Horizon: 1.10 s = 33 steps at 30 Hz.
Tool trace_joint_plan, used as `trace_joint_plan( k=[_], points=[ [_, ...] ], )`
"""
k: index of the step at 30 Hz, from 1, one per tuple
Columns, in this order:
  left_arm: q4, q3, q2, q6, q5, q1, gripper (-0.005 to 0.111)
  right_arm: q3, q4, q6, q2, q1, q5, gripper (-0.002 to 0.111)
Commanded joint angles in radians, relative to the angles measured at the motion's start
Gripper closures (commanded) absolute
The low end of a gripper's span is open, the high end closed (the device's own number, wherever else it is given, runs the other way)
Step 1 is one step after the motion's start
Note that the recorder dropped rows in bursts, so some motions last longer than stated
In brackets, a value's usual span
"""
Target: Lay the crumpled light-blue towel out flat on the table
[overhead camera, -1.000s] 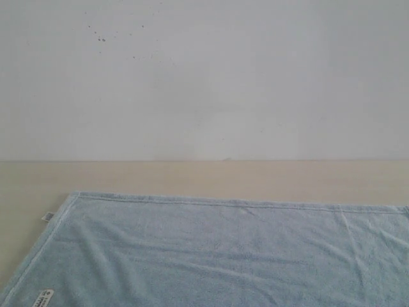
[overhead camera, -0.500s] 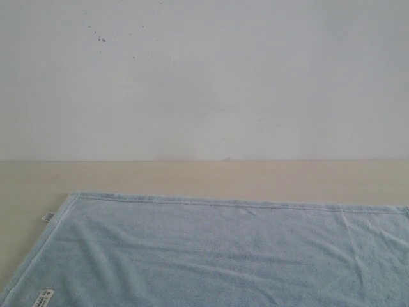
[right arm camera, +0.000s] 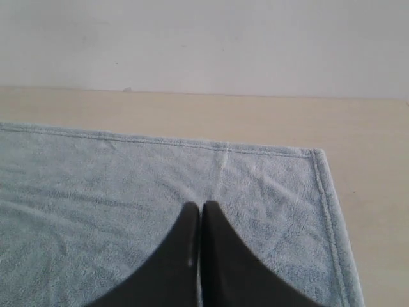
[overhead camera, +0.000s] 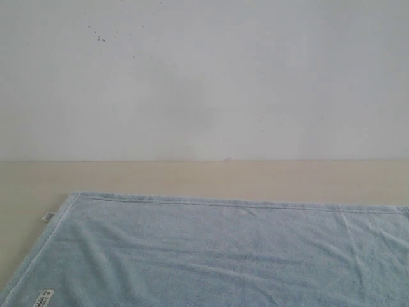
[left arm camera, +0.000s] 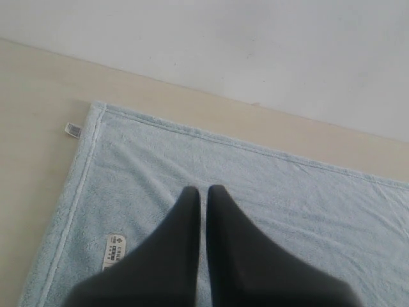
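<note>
The pale blue towel [overhead camera: 223, 256] lies spread out flat on the beige table [overhead camera: 192, 176], its far hem straight and its left corner square. A white label [overhead camera: 43, 298] and a small side tag [overhead camera: 47, 217] show at its left side. Neither gripper appears in the exterior view. Above the towel's [left arm camera: 275, 198] left part, near the label [left arm camera: 114, 251], my left gripper [left arm camera: 204, 190] is shut with nothing between its black fingers. My right gripper [right arm camera: 200, 206] hangs shut and empty over the towel [right arm camera: 96, 192] near its far right corner.
A white wall [overhead camera: 204, 77] rises behind the table's far edge. Bare beige table [right arm camera: 377, 192] runs past the towel's right hem, and more of it [left arm camera: 32, 128] lies to the left of the towel.
</note>
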Motion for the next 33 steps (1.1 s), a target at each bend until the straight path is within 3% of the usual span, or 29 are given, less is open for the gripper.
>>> trace_joint_plan(
  k=[1, 12, 33],
  points=[
    [0.003, 0.001, -0.004, 0.006, -0.001, -0.008, 0.103, 0.05, 0.02, -0.053, -0.036, 0.002, -0.029, 0.108],
    [0.003, 0.001, -0.004, 0.006, -0.001, -0.008, 0.103, 0.157, 0.052, -0.053, -0.138, 0.002, -0.089, 0.108],
    [0.003, 0.001, -0.004, 0.006, -0.001, -0.008, 0.103, 0.158, 0.091, -0.066, -0.138, 0.002, -0.123, 0.108]
  ],
)
